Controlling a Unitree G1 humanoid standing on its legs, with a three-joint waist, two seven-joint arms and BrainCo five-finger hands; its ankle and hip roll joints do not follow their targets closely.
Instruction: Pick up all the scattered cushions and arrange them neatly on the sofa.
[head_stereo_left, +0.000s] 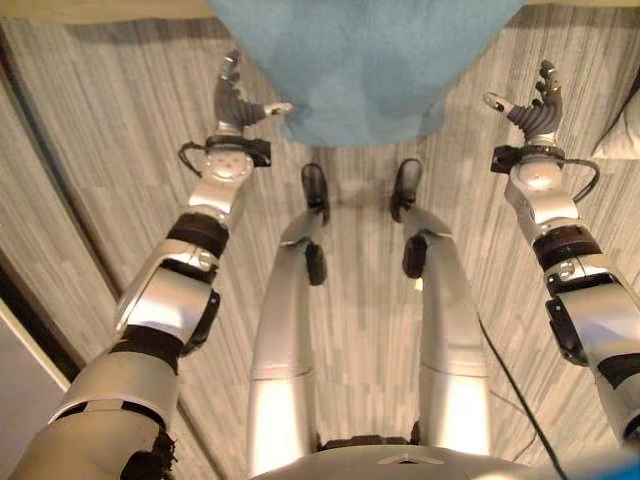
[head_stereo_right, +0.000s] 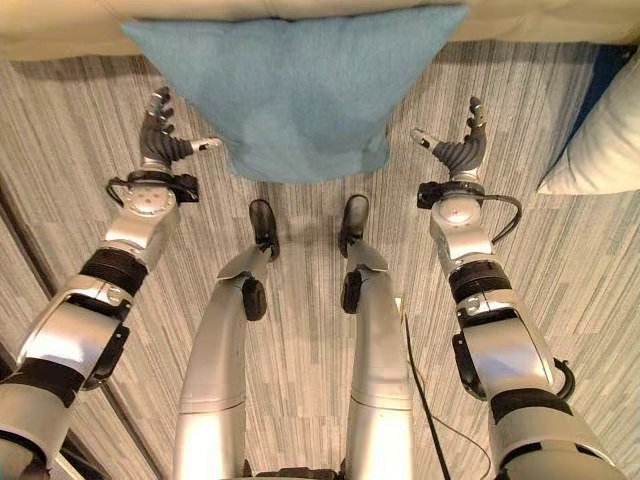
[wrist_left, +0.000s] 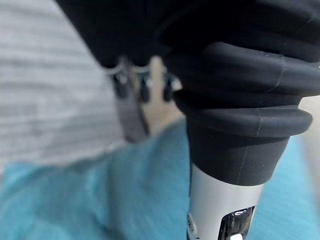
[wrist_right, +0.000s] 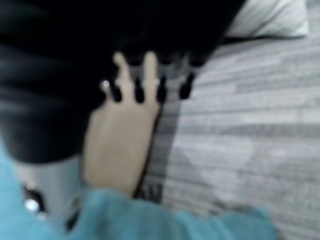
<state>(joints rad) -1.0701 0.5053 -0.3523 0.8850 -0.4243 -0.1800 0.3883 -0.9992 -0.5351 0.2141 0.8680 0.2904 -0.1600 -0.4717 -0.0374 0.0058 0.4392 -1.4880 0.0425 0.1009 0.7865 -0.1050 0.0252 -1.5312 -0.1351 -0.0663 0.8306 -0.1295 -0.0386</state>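
Blue cushion (head_stereo_right: 300, 90) between open left robot hand (head_stereo_right: 160, 135) and right robot hand (head_stereo_right: 462, 148).

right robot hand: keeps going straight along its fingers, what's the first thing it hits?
Probably the beige sofa base. The right robot hand is open, fingers pointing toward it over striped carpet, beside the blue cushion with a gap between. The white cushion lies off that line. Depth is unclear.

A cushion (head_stereo_right: 300, 90) lies on the floor (head_stereo_right: 300, 330) before the sofa (head_stereo_right: 60, 35); a second cushion (head_stereo_right: 605, 140) lies to its right.
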